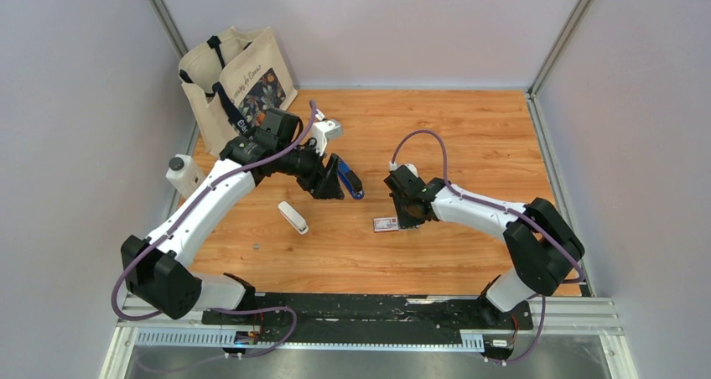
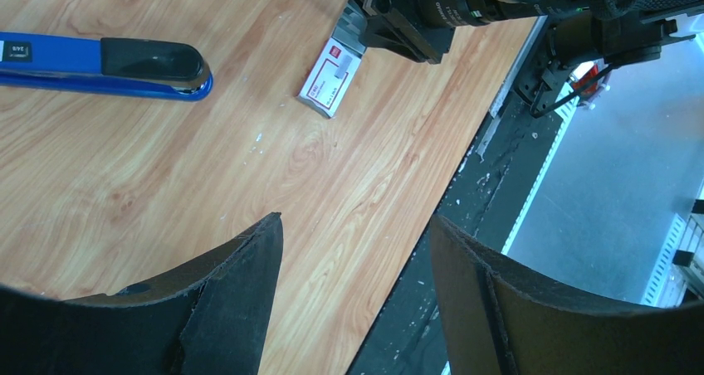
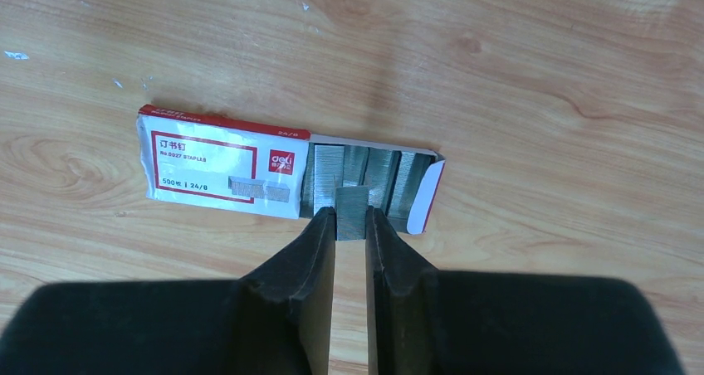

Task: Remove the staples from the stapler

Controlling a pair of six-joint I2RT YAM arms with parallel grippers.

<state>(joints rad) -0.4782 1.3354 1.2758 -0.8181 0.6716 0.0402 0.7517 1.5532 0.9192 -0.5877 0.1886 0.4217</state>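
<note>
Right between its fingertips, the right gripper is pinching a short staple strip over the open tray of the staple box. Best bet: lower it flat, lined up with the rows, then let go gently. The left gripper hangs spread, with the stapler lying just ahead of it. There's bare table around both, with its edge well away from the left one.

Wood table w/ blue stapler, staple box (tray half out), white bar, tote bag rear-left.
</note>
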